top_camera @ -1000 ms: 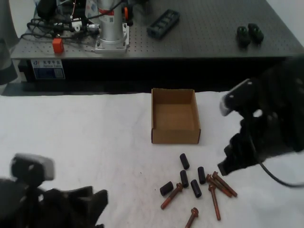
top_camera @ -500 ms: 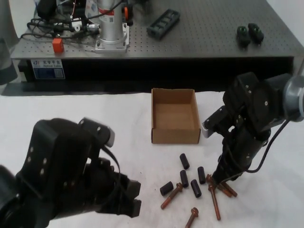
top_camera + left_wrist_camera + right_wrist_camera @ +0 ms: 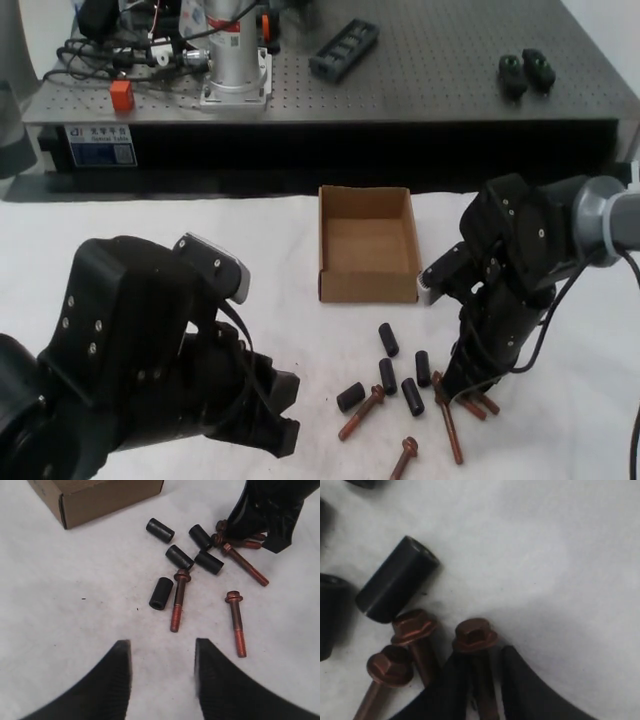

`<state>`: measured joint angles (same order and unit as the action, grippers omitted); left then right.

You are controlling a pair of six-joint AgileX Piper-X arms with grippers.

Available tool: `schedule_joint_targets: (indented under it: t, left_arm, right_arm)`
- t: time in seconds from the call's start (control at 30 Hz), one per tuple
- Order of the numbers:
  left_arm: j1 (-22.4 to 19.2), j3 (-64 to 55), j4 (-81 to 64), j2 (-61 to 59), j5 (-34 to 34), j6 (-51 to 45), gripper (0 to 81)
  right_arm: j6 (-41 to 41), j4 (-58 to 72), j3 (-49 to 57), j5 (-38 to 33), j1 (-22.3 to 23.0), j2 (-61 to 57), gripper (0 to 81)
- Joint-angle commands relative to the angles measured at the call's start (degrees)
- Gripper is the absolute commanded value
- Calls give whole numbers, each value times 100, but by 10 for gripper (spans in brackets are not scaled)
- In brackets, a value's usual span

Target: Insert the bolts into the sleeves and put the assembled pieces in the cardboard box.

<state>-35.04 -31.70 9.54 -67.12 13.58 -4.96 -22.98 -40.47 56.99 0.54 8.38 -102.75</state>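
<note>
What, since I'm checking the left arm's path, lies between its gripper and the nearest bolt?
Bare white cloth only, as the left wrist view shows, between the left gripper and that bolt.

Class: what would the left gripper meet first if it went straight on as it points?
Likely the nearest sleeve, beside a bolt, dead ahead of the open left gripper; depth is unclear, so perhaps the cloth first.
</note>
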Motion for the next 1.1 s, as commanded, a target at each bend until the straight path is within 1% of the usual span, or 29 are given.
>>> schedule_joint_targets:
  t: [0.0, 0.03, 0.1, 0.17, 0.2, 0.27, 0.37, 0.5, 0.67, 0.87, 1.0, 1.07]
  left_arm:
    - [-1, -56, -22, -1, -46, 141, 305]
    - [-1, -56, -22, -1, -46, 190, 305]
    - [-1, -102, 31, -79, 11, 290, 305]
    - [-1, -273, 279, -276, 95, 422, 305]
    - [-1, -377, 416, -396, 124, 577, 306]
    - [-1, -726, 797, -771, 256, 956, 306]
    - [-1, -1411, 1109, -1393, 254, 1023, 306]
    - [-13, -2403, 1498, -2291, 242, 1452, 306]
    - [-93, -4032, 2899, -3465, 156, 2075, 306]
    - [-413, -5424, 4484, -4663, -265, 2812, 306]
    - [-586, -5812, 4741, -5110, -711, 2975, 306]
    - [-626, -5866, 4737, -5223, -675, 2973, 306]
  right_arm:
    - [-61, 39, 10, 6, -22, -142, 190]
    - [-46, 74, 10, 6, -22, -172, 179]
    - [22, 123, 10, 6, -22, -201, 122]
    - [21, 122, 10, 19, -22, -189, 13]
    - [21, 122, 10, 19, -22, -163, 39]
    - [115, 73, 10, 8, -83, -82, 39]
    - [462, -20, 10, -254, -199, 211, 39]
    - [798, -313, -159, -804, -362, 977, 39]
    - [980, -311, -790, -903, -438, 2119, 39]
    - [1073, -299, -1446, -903, -438, 3253, 39]
    - [1283, -315, -1674, -934, -438, 3715, 39]
    - [1290, -289, -1747, -933, -438, 3876, 39]
